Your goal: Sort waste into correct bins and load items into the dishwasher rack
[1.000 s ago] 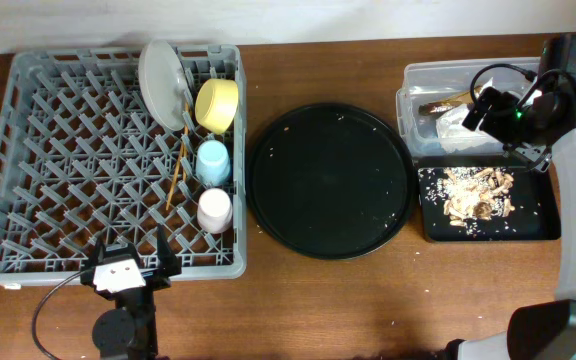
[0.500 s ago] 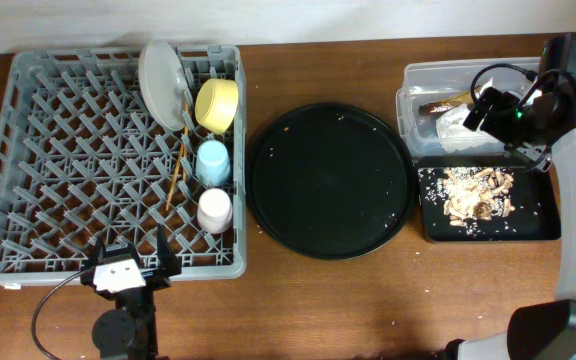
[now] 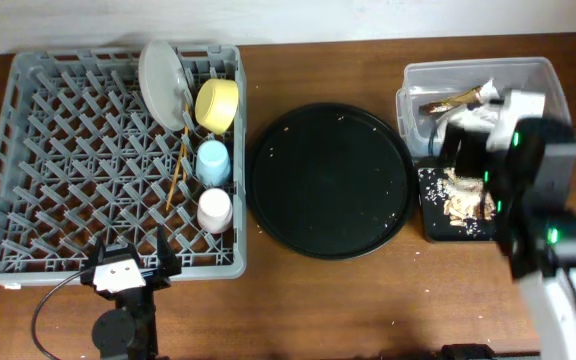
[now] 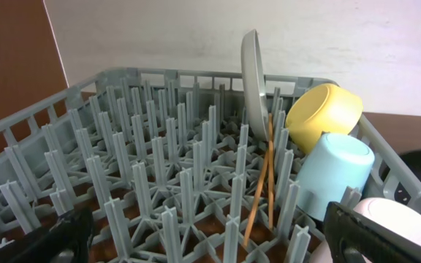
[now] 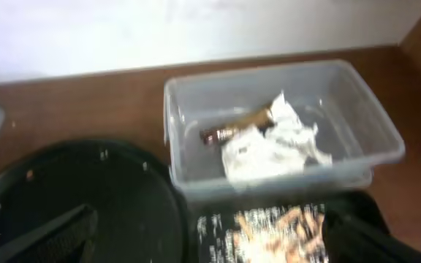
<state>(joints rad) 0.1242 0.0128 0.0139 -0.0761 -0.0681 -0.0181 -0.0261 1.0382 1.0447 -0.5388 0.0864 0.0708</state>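
Note:
The grey dishwasher rack (image 3: 68,150) holds the upright plate (image 3: 160,70), yellow bowl (image 3: 217,103), blue cup (image 3: 213,160), pink cup (image 3: 214,208) and chopsticks (image 3: 178,165). My left gripper (image 3: 128,265) is open and empty at the rack's front edge; the left wrist view shows the chopsticks (image 4: 262,183) and blue cup (image 4: 335,172) ahead. The clear tub (image 3: 418,80) holds white tissue (image 5: 269,146) and the brown-and-gold wrapper (image 5: 240,124). The shallow black tray (image 3: 433,232) holds beige food scraps (image 3: 458,195). My right gripper (image 5: 210,241) is open and empty above the front of the clear tub, blurred.
The large round black tray (image 3: 328,180) with a few crumbs lies between the rack and the bins. The right arm (image 3: 538,200) covers the right half of the shallow black tray. Bare wooden table runs along the front.
My right arm has risen a little and turned, now blurred above the front of the clear tub. The left arm and everything in the rack have not moved.

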